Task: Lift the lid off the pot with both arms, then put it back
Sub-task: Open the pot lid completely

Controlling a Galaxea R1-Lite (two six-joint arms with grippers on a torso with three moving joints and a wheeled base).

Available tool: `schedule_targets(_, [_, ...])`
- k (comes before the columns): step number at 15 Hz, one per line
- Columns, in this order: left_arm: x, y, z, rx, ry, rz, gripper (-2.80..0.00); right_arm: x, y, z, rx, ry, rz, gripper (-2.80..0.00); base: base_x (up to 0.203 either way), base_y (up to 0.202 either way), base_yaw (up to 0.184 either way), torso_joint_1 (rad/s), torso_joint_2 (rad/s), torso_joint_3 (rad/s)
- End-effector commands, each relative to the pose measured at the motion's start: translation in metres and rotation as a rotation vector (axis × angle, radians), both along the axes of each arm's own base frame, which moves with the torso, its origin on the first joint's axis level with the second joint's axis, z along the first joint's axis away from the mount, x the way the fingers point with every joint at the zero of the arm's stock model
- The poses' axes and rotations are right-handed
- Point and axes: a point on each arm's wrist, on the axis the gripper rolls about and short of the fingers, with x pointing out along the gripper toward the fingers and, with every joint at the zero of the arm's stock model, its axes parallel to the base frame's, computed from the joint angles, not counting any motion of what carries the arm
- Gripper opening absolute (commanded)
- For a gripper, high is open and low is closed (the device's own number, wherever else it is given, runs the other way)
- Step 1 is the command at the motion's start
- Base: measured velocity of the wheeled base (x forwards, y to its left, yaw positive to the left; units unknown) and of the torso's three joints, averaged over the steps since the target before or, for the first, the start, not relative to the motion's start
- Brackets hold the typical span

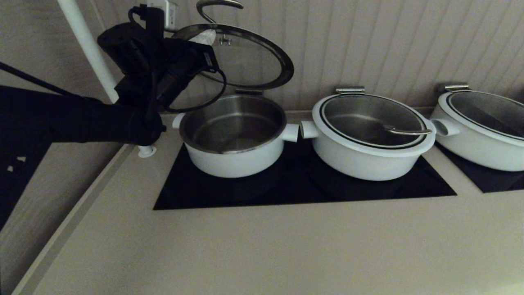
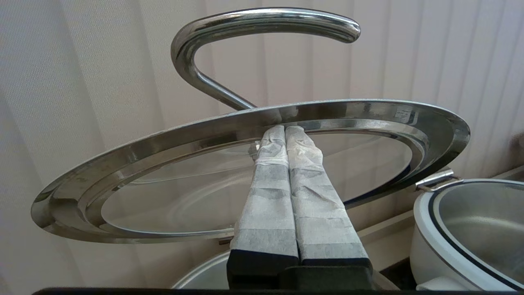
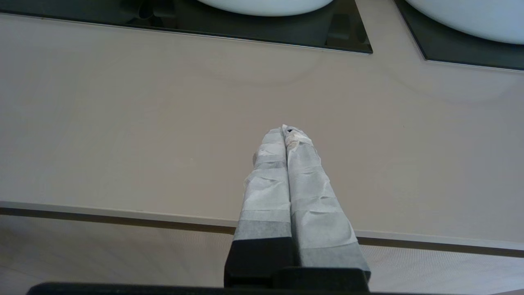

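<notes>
Left tool [image 2: 285, 130] is pressing shut-tipped against the underside of the lid [image 1: 245, 57], propping it tilted above the open pot [image 1: 233, 135]. Right tool [image 3: 288, 130] is hovering clenched, empty, over the desk [image 3: 123, 123]. Three pots showing.

counter [image 1: 262, 246] — beige | black hob panels [image 1: 303, 184] — inset | three white pots [image 1: 233, 139] on the panels

Two lidded white pots [image 1: 370, 141] [image 1: 483, 127] on black cooktops [image 1: 409, 186] — beige counter [image 1: 262, 250], ribbed wall [image 1: 389, 45] behind.
</notes>
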Motion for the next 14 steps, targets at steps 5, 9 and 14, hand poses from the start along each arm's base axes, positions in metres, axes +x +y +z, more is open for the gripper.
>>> schedule_targets(5, [-0.02, 0.006, 0.004, 0.023, 0.022, 0.005, -2.8, 0.0, 0.0, 0.0, -0.001, 0.002, 0.001, -2.8, 0.0, 0.0, 0.0, 0.0, 0.0, 0.0])
schedule_targets(9, [-0.033, 0.01, 0.004, 0.042, 0.036, 0.007, -2.8, 0.0, 0.0, 0.0, -0.001, 0.002, 0.001, -2.8, 0.0, 0.0, 0.0, 0.0, 0.0, 0.0])
schedule_targets(14, [-0.044, 0.013, 0.003, 0.054, 0.077, 0.007, -2.8, 0.0, 0.0, 0.0, -0.001, 0.001, 0.001, -2.8, 0.0, 0.0, 0.0, 0.0, 0.0, 0.0])
